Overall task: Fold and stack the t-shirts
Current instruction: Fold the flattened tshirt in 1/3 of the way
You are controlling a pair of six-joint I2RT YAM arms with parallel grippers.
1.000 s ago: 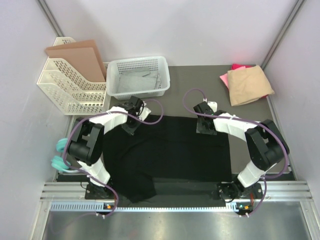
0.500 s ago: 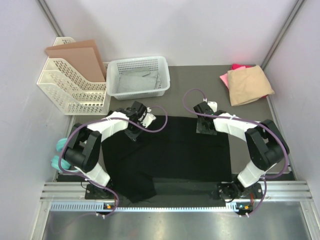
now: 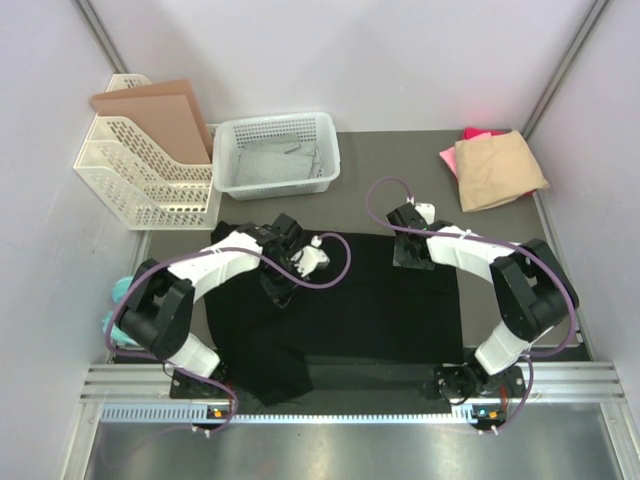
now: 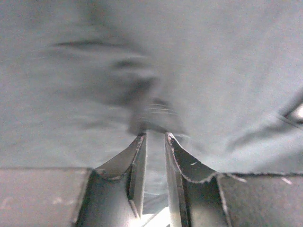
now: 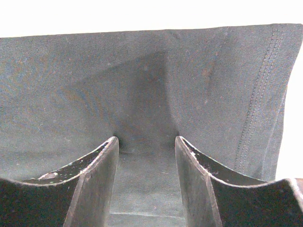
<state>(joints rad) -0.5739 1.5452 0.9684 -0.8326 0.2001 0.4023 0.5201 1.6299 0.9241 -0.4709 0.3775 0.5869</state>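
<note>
Top external view first, says the operator: where are the shirts?

Me: The black shirt (image 3: 380,300) lies spread across the tabletop (image 3: 400,160) between my two arms. The tan shirt (image 3: 498,170) sits folded at the far right corner, on top of the pink shirt (image 3: 475,133).

Operator: And your grip?

Me: My left gripper (image 3: 282,292) is over the left half of the black shirt, its jaws nearly together with no cloth between them. My right gripper (image 3: 410,258) is at the shirt's far edge. Its jaws stand wider, open over the cloth, so I don't read that as a hold yet.

Operator: What could go wrong?

Me: The left pinch is thin, so a quick pull could slide the cloth out and drop the flap half folded. If only one side grips, the whole shirt could drag instead of folding over. The left wrist view is blurred, so I judge that arm is moving fast.

Operator: What differs from a second ago?

Me: My left gripper was at the shirt's far left corner, near the basket (image 3: 278,150). It has swung inward toward the middle, leaving that corner where it lay. My right arm has not shifted.
</note>
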